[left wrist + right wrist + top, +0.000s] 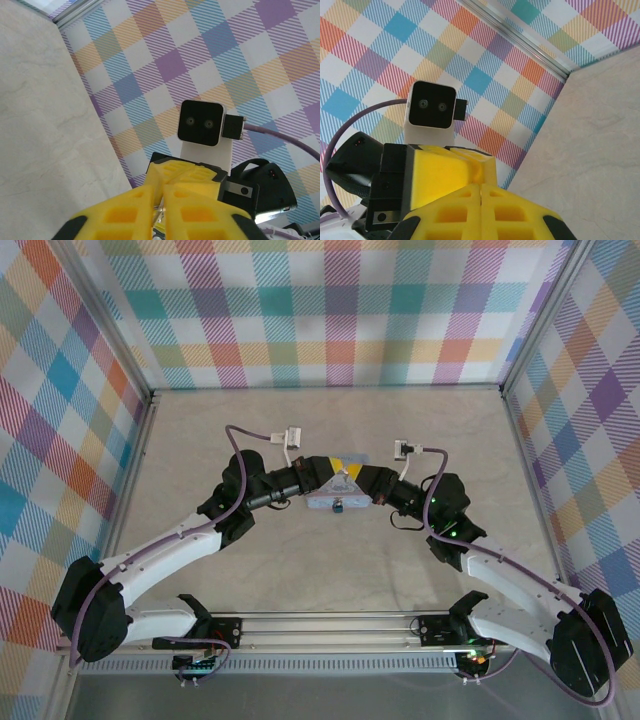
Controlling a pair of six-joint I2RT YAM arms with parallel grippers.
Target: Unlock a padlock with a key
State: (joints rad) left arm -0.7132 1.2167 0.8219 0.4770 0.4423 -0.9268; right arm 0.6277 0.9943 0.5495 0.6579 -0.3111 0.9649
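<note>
Tip to tip at the centre of the top view, above the counter (300, 430). With the left claw (161, 200), pinching the key (159, 216), a silvery sliver at bottom centre. With the right claw (481, 197), clenched flush. Just below the meeting tips: the padlock (338, 506), dark blue; unclear whether gripped.

padlock (338, 507) at near edge of tin (318, 503)

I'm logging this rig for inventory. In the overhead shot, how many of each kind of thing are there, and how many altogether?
Robot arms: 2, left arm, right arm
Grippers: 2, left gripper, right gripper
Wrist cameras: 2, left wrist camera, right wrist camera
Padlock: 1
Pale blue tin: 1
Total: 8
</note>
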